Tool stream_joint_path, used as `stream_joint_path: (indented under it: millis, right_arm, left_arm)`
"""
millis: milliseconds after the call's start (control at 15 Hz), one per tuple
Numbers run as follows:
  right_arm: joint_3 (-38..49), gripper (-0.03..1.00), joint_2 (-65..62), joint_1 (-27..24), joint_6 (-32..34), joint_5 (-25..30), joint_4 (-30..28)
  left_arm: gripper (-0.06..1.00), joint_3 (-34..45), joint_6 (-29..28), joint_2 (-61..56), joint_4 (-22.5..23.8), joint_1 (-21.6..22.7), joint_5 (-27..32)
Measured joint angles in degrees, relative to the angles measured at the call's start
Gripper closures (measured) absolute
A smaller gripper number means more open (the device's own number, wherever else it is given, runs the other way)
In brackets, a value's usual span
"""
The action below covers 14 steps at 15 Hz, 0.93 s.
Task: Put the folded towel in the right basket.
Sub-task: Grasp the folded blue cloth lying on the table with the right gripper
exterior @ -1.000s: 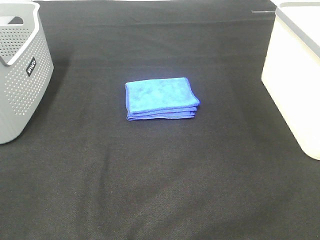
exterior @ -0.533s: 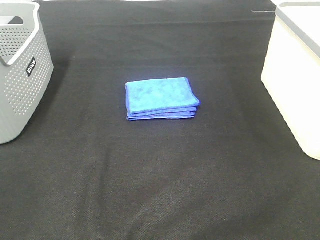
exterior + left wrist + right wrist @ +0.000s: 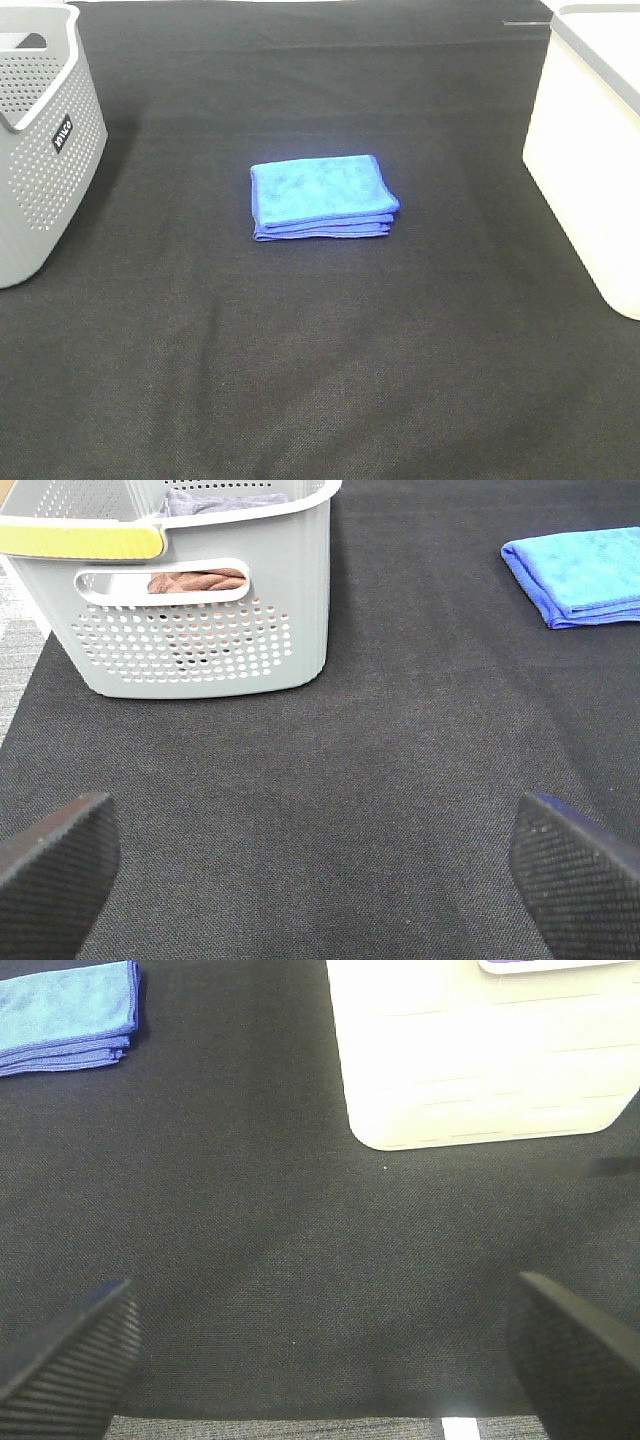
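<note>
A folded blue towel [image 3: 322, 196] lies flat on the black cloth in the middle of the table. It also shows in the left wrist view [image 3: 580, 575] and in the right wrist view [image 3: 68, 1015]. The white right basket [image 3: 590, 150] stands at the right edge; the right wrist view shows its wall [image 3: 480, 1060]. Neither arm shows in the high view. My left gripper [image 3: 315, 870] is open and empty over bare cloth. My right gripper [image 3: 320, 1355] is open and empty, near the table's front edge, a short way from the white basket.
A grey perforated basket [image 3: 40, 130] stands at the left edge; the left wrist view [image 3: 200, 600] shows brown and grey cloth inside it. Black cloth [image 3: 320, 350] covers the table. The cloth's edge shows in the right wrist view [image 3: 300, 1425].
</note>
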Motion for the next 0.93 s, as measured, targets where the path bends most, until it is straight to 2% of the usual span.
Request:
stream_joint_path:
  millis: [933]
  right_arm:
    - [0.0, 0.0, 0.0, 0.0, 0.0, -0.11, 1.03]
  left_arm:
    - [-0.04, 0.0, 0.0, 0.0, 0.0, 0.0, 0.0]
